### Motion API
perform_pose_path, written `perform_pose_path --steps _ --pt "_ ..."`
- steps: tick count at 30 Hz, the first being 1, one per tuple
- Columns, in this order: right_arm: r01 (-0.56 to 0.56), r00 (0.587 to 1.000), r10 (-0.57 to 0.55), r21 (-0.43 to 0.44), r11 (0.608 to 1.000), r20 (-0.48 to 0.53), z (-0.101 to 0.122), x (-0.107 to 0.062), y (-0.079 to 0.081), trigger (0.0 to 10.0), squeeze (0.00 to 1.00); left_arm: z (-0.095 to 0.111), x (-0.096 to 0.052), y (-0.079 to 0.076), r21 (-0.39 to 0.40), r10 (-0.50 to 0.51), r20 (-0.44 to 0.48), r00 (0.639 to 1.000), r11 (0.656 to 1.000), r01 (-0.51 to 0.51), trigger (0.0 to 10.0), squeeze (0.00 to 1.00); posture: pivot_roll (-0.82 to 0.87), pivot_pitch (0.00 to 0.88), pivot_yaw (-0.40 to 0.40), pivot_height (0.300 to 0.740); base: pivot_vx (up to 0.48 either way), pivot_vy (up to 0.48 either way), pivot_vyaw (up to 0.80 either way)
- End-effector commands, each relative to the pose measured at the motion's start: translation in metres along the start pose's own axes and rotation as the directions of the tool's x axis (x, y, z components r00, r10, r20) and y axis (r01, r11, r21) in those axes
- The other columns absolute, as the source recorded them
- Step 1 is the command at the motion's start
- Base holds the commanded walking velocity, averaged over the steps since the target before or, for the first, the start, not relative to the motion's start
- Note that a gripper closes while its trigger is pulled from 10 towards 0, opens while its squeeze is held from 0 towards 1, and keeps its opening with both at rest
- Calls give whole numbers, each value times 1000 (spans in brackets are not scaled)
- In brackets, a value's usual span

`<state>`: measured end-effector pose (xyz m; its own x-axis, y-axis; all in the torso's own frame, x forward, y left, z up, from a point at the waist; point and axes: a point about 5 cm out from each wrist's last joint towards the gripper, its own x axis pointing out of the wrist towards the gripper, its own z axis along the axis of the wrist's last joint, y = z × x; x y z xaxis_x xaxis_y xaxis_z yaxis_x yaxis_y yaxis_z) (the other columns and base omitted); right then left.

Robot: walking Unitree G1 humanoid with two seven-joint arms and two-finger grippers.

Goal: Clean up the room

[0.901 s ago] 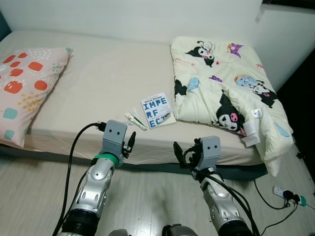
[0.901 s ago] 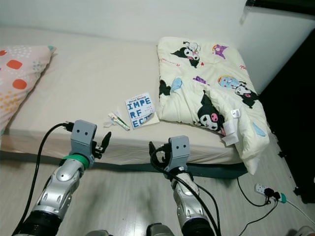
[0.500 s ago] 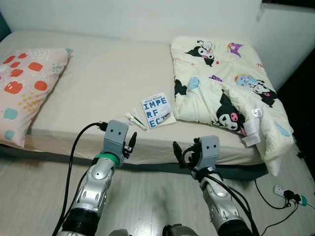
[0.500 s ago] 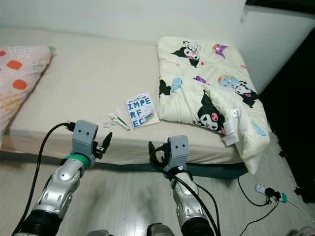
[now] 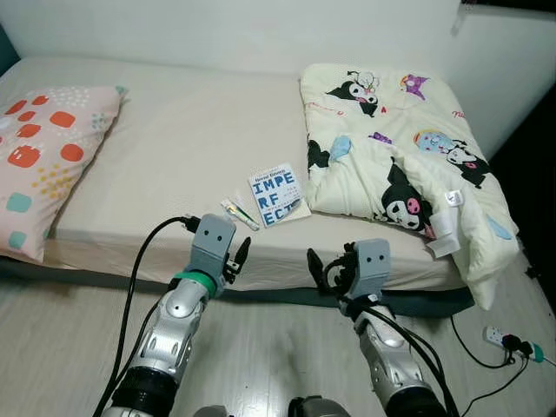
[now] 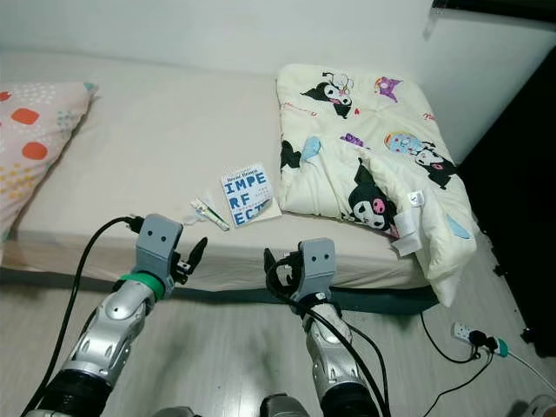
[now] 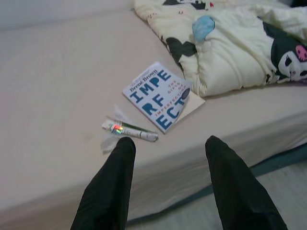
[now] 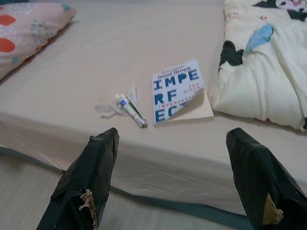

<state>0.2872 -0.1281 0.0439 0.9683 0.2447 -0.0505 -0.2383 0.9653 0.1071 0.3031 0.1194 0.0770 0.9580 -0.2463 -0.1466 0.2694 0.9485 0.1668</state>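
Observation:
A white book [image 5: 278,195] with blue letters lies near the front edge of the beige bed [image 5: 191,130]. Its cover is partly lifted. Beside it lie a small tube [image 5: 239,214] and a bit of clear wrapper [image 7: 111,140]. A folded cream blanket [image 5: 400,148] with cartoon figures covers the bed's right end. My left gripper [image 5: 240,254] is open, low in front of the bed edge, just short of the tube [image 7: 130,130]. My right gripper [image 5: 320,269] is open too, below the edge, to the right of the book [image 8: 176,89].
A pink-patterned pillow [image 5: 43,156] lies at the bed's left end. A blanket corner [image 5: 473,269] hangs over the front right edge. A power strip [image 5: 508,344] with cables sits on the wooden floor [image 5: 261,365] at the right. White walls close off the back and right.
My left gripper has shifted a little to the right, closer to the tube and book. The right gripper has barely moved.

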Motion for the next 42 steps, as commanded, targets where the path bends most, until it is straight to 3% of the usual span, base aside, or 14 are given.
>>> perform_pose_path --steps 1,12,42 --pt "15 1000 -15 9 1000 -5 -1 0 -3 10000 0 -1 1 -2 1 -4 0 1000 1000 4 10000 0 6 0 19 740 0 0 0" --pt "40 999 -39 13 999 -5 -4 -8 -10 10000 0 -5 2 -3 3 -6 -21 1000 1000 6 10000 0 -3 0 22 740 0 0 0" --pt "46 999 -46 -2 999 -17 -5 -7 -10 10000 0 -7 1 -1 41 6 -22 1000 999 -5 10000 0 -5 0 23 740 0 0 0"
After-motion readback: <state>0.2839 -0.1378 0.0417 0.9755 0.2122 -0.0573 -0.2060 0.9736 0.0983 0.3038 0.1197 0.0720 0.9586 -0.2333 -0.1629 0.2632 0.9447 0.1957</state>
